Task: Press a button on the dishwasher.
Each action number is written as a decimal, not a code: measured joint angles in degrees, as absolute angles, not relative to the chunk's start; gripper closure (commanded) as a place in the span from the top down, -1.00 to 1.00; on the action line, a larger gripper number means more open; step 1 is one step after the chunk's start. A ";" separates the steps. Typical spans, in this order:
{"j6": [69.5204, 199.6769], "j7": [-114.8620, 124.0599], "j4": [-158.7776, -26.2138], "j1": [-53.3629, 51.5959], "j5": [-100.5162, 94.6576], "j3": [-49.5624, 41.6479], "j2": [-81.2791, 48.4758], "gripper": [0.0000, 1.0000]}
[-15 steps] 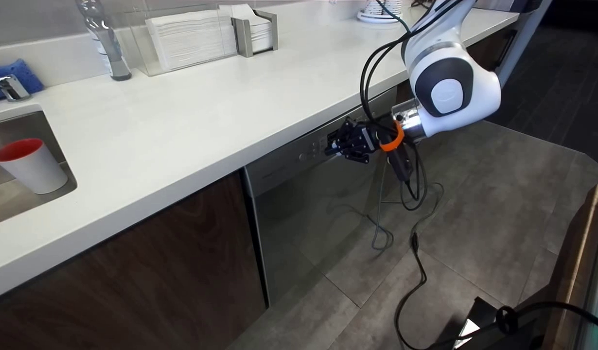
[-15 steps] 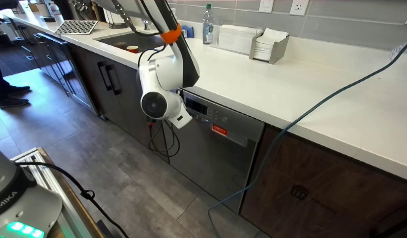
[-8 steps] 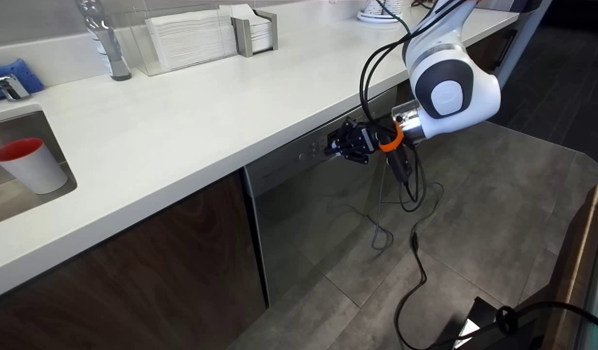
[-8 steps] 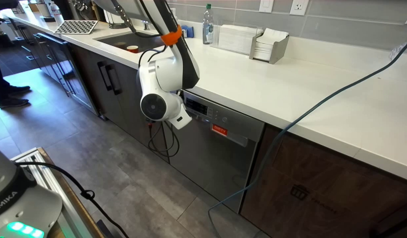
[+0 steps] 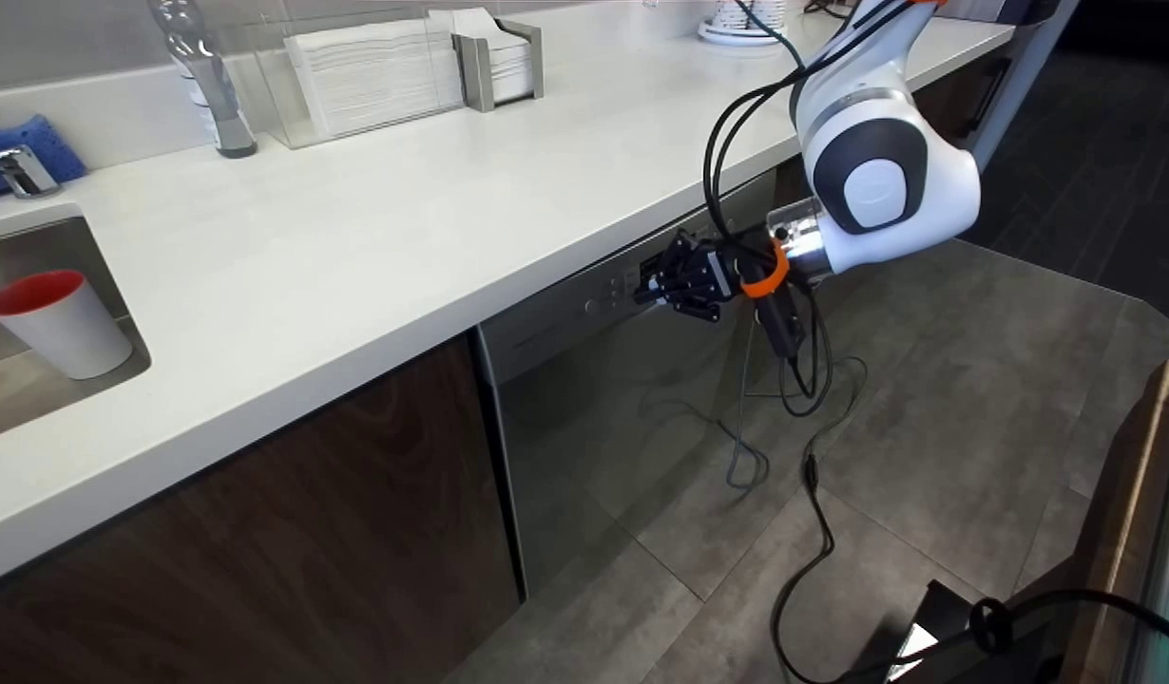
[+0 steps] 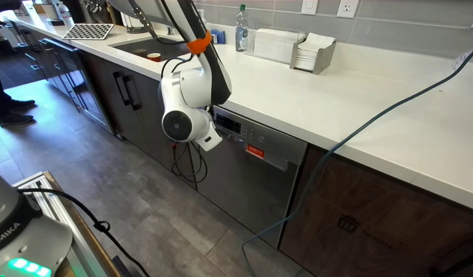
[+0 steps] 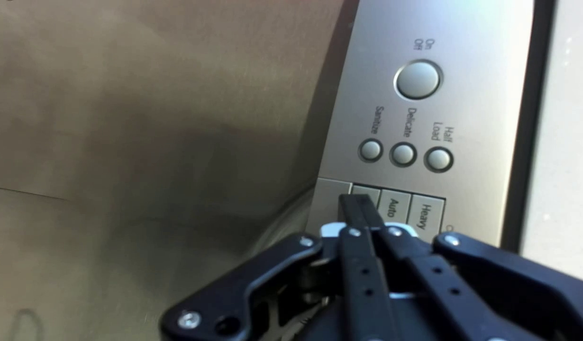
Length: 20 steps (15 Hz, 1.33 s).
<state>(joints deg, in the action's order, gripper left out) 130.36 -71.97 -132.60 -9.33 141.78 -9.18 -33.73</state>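
The dishwasher [image 5: 603, 427] is a grey metal front under the counter; it also shows in an exterior view [image 6: 240, 184]. Its control strip [image 7: 481, 99] fills the right of the wrist view, with a round On/Off button [image 7: 418, 79], smaller round buttons [image 7: 403, 154], and flat Auto [image 7: 394, 203] and Heavy [image 7: 426, 215] buttons. My gripper [image 7: 359, 198] is shut and empty. Its fingertips overlap the flat button [image 7: 368, 190] beside Auto and hide most of it; I cannot tell whether they touch. In an exterior view the gripper [image 5: 645, 289] is at the strip.
The white counter [image 5: 375, 237] overhangs the strip just above the gripper. A red DIRTY label [image 6: 255, 151] is on the dishwasher front. A dark display window [image 6: 228, 124] is in the strip. Cables [image 5: 817, 380] hang below the wrist. Dark wooden cabinets [image 5: 290, 532] flank the dishwasher.
The arm's wrist has sunk very slightly. The fingertips stay at nearly the same place on the control strip, and the gripper stays shut.
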 measured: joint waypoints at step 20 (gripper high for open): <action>128.72 -73.63 -133.21 -9.10 143.46 -9.30 -33.81 -1.00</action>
<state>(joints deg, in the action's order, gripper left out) 128.72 -73.63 -133.21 -9.10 143.46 -9.30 -33.81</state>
